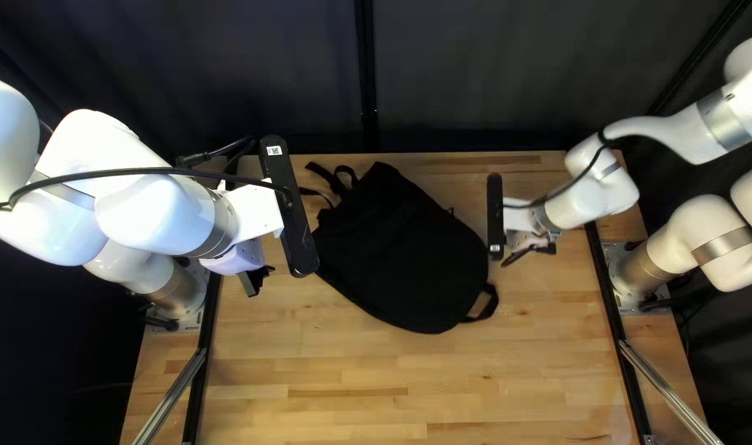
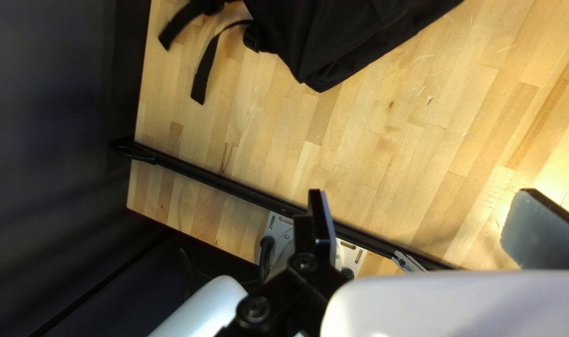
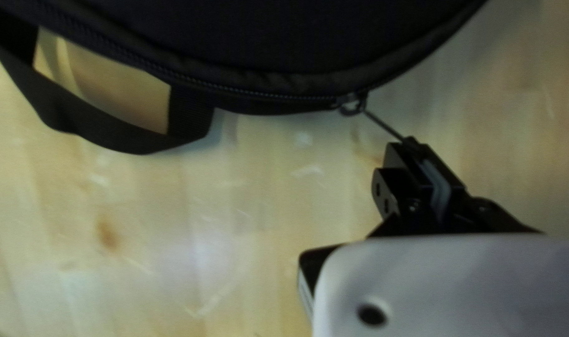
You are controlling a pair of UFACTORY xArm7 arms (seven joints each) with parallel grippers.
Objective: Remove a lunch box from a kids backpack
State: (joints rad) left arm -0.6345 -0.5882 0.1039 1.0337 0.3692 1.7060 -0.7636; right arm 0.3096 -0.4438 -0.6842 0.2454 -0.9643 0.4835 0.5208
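Small white labels (image 1: pixel 274 151) mark the black bars (image 1: pixel 293 222) on both arms. The backpack (image 1: pixel 400 255) lies mid-table, nearer the far edge, with a broad stretch of table (image 1: pixel 351 387) on its near side and black rails (image 1: pixel 199 363) well apart from it at left and right. Straps (image 1: pixel 336 177) spread toward the far edge; the handle (image 1: pixel 489 303) loops out nearside. The left gripper (image 1: pixel 255 283) hangs off the pack, fingers wide apart. The right gripper (image 1: pixel 516 255) is clamped on the zipper cord (image 3: pixel 384 124), just beside the pack.
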